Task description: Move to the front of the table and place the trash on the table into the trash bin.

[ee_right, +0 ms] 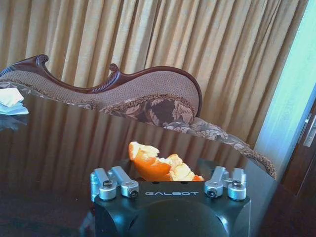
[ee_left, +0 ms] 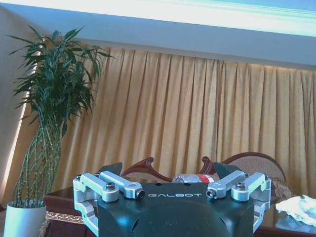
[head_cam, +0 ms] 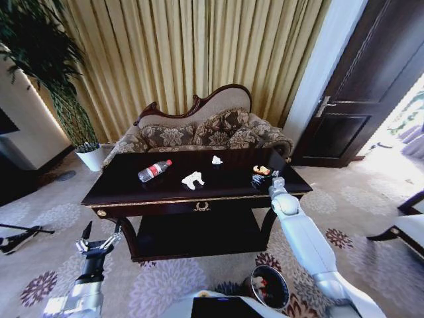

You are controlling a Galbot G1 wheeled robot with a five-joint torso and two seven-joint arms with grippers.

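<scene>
The dark glossy table (head_cam: 165, 193) stands right in front of me. On it lie a clear bottle with a red label (head_cam: 154, 171), a crumpled white paper (head_cam: 193, 179), a smaller white scrap (head_cam: 216, 159) and an orange scrap (head_cam: 261, 169). My right gripper (head_cam: 258, 179) rests low over the table's right end, open, just short of the orange scrap (ee_right: 163, 168), which sits close in front of its body. My left gripper (head_cam: 103, 229) hangs open below the table's front left corner, holding nothing. The trash bin (head_cam: 268, 286) stands on the carpet by my right side.
A patterned sofa (head_cam: 199, 132) sits behind the table against yellow curtains. A tall plant in a white pot (head_cam: 91, 158) stands at the back left. A dark door (head_cam: 358, 86) is at the right, and a chair edge (head_cam: 407, 228) at the far right.
</scene>
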